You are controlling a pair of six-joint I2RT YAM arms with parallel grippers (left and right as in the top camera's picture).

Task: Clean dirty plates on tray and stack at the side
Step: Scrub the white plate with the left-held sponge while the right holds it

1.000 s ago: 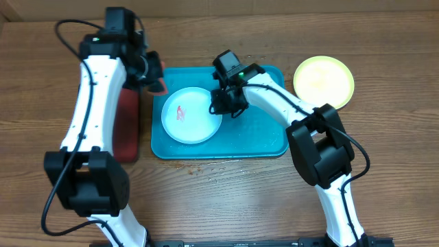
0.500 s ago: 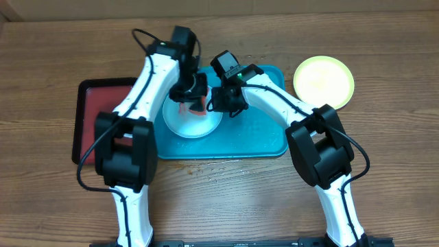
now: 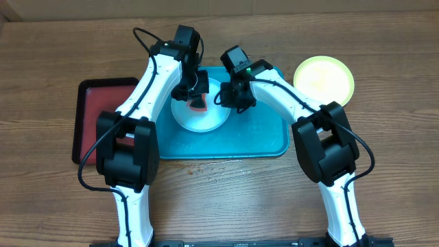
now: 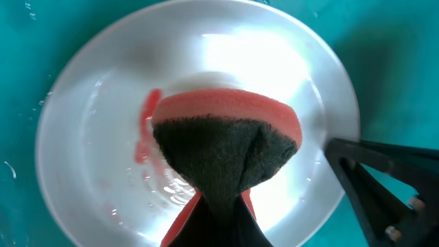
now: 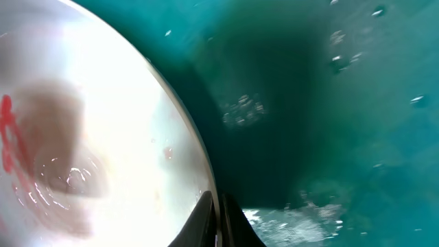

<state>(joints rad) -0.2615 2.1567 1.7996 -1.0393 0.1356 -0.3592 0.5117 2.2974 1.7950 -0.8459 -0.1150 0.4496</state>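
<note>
On the teal tray (image 3: 264, 137), left-rear part, I've got the white plate (image 3: 204, 122) lying flat w/ both arms working over it. The left gripper (image 3: 195, 96) is clamped tight on a sponge (image 4: 226, 144), orange foam w/ a dark scour pad folded up btwn the jaws. The sponge hangs over the plate's ctr and is held above the wet surface, not touching it. A red smear (image 4: 146, 123) runs just left of the sponge, w/ thin water streaks around it. The right gripper (image 5: 218, 206) is on the plate's right edge, jaws nipped narrow on the rim. The R wrist cam shows the rim running straight into the pinched tips. Water drops (image 5: 240, 110) are scattered on the tray floor beside that rim. The yellow-green plate (image 3: 324, 81) sits on the table (image 3: 384, 178) off the tray's right-rear corner, apart from it and looking clean from overhead. A dark red tray (image 3: 92, 130) lies left of the teal one, partly under the L arm.
</note>
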